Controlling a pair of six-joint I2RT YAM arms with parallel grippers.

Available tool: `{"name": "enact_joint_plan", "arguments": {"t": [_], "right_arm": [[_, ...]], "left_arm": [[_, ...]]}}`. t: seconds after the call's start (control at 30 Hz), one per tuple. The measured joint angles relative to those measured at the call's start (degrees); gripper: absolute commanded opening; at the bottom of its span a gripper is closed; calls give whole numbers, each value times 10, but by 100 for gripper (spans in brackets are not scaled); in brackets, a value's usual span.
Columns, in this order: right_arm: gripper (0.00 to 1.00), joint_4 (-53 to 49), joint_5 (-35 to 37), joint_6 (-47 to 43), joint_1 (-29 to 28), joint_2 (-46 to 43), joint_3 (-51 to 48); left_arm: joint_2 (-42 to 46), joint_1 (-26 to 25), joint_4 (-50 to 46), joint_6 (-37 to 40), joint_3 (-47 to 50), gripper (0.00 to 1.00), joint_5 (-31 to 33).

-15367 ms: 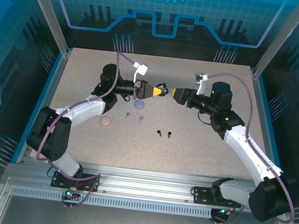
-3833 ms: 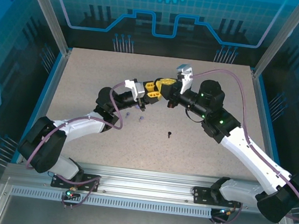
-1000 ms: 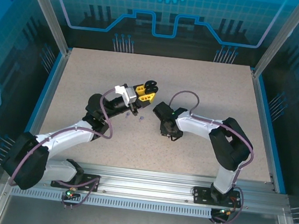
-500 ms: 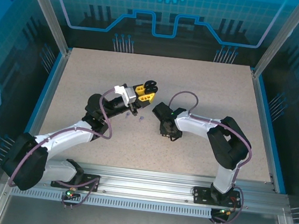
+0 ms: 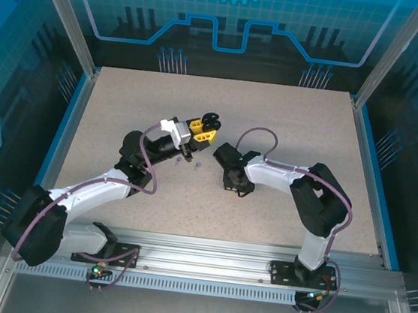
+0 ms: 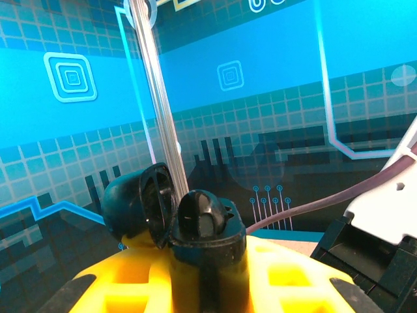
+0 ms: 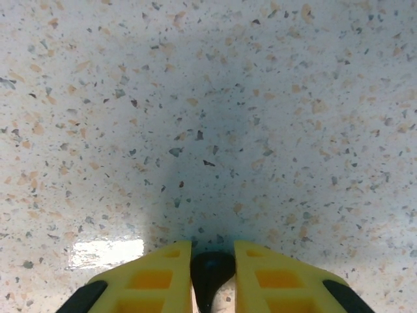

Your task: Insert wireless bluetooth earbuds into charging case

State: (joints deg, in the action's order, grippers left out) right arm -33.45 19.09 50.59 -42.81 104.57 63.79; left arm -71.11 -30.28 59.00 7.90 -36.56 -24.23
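Speckled table [image 5: 288,120], arms meeting mid-table. The left gripper [image 6: 208,261] is raised off the surface on the left of centre, its yellow fingers [image 6: 130,277] clamped tight on the base of a round black case [image 6: 207,225]. The lid [image 6: 133,205] is swung open to the left and the mouth faces up. Whether a bud already sits inside, cannot tell. The right gripper [image 7: 213,249] points straight down at the table just right of centre. Its jaws are nearly together, around a black earbud [image 7: 212,272] that lies on the surface and fills the gap between them. Two lavender earbuds [image 5: 196,165] lie loose on the table, near the left arm's wrist. Judgement on handling: the bud looks tiny, very light, hard and glossy, so likely slippery and apt to squirt out or rotate under a hard squeeze. The best hold is probably across the rounded head with the stem left free, so the stem can lead into its socket. Rigid, not fragile, but easily lost if flicked. The case wants a firm grip low on its base, clear of the hinge.
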Motion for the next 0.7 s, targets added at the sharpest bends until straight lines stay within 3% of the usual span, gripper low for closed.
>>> {"name": "enact_joint_plan", "arguments": {"t": [0.17, 0.7], "right_arm": [[18, 13, 1, 0, 0, -40, -14], [17, 34, 26, -53, 12, -317, 20]], "left_arm": [[0, 0, -1, 0, 0, 0, 0], [-2, -8, 0, 0, 0, 0, 0]]}}
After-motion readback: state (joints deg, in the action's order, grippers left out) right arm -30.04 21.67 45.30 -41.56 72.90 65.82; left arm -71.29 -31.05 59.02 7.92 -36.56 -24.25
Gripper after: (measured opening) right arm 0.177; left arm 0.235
